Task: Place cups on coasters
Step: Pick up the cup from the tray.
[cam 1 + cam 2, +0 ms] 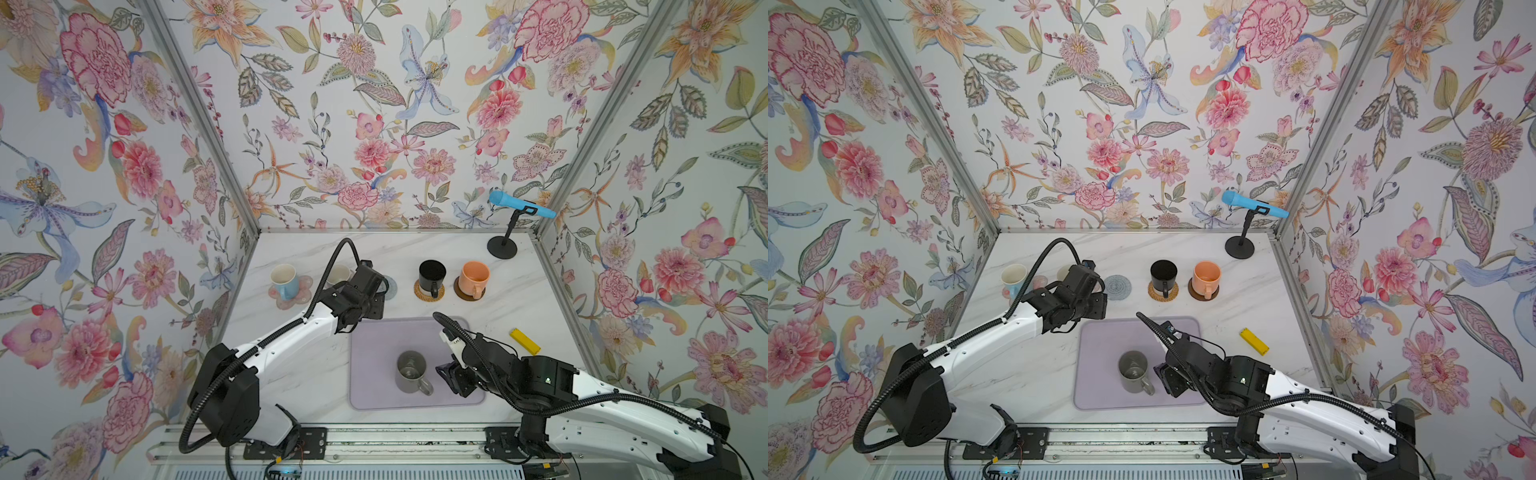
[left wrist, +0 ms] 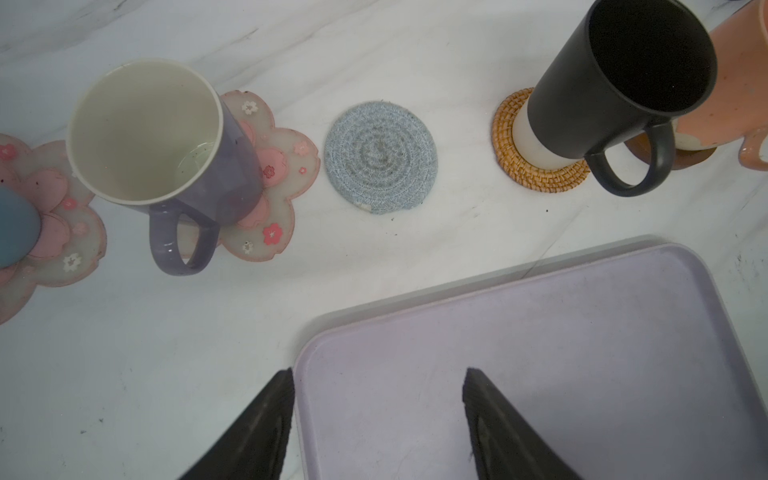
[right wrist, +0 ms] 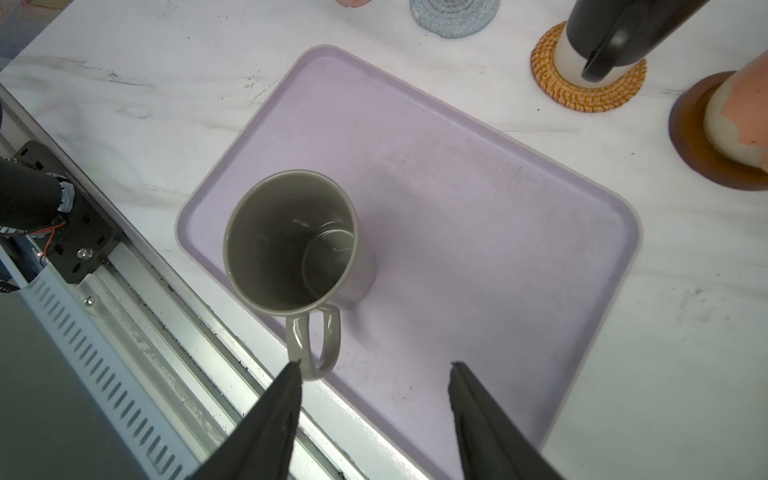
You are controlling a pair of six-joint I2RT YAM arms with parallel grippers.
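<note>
Right end effector (image 3: 374, 368) stands released beside the grey mug (image 3: 291, 245), perhaps grazing its handle; left end effector (image 2: 378, 374) hangs released, empty.

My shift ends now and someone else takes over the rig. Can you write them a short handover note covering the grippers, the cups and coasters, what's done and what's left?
Left gripper: open, empty, over the edge of the lilac mat.
Right gripper: open, empty, close to the handle of the grey mug.
Done: light blue mug on a pink flower coaster, purple-grey mug on the other flower coaster, black mug on the woven coaster, peach mug on the dark wooden coaster.
To do: the grey mug stands upright on the lilac mat, and the grey ringed coaster is bare. Move the mug there.
</note>
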